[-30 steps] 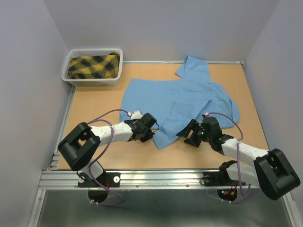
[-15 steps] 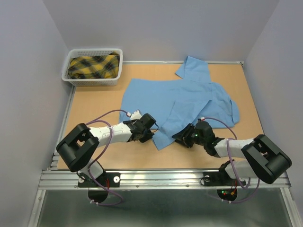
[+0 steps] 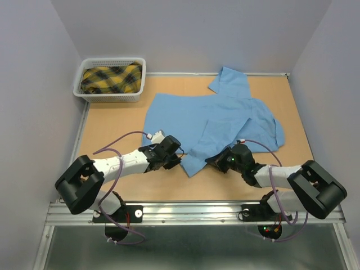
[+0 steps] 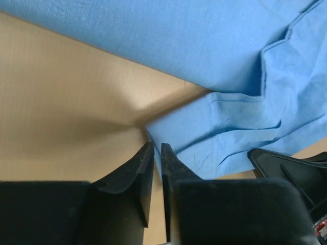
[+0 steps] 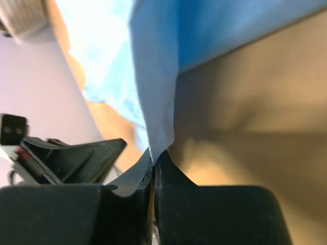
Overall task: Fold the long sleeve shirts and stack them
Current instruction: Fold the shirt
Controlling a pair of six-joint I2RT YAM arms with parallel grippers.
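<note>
The table (image 3: 112,132) held the blue shirt (image 3: 225,112), spread out in its middle. A white basket (image 3: 84,91) of yellow checked cloth (image 3: 112,79) sat far left. The right claw (image 3: 212,161) pinched the shirt's near edge. The left claw (image 3: 176,161), beside it, was a little apart, holding nothing.

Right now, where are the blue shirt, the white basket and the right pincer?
blue shirt (image 3: 225,115): top view, middle of its spread body.
white basket (image 3: 107,97): top view, its front wall.
right pincer (image 5: 155,154): right wrist view, between the fingertips, shut on the shirt's edge.
</note>
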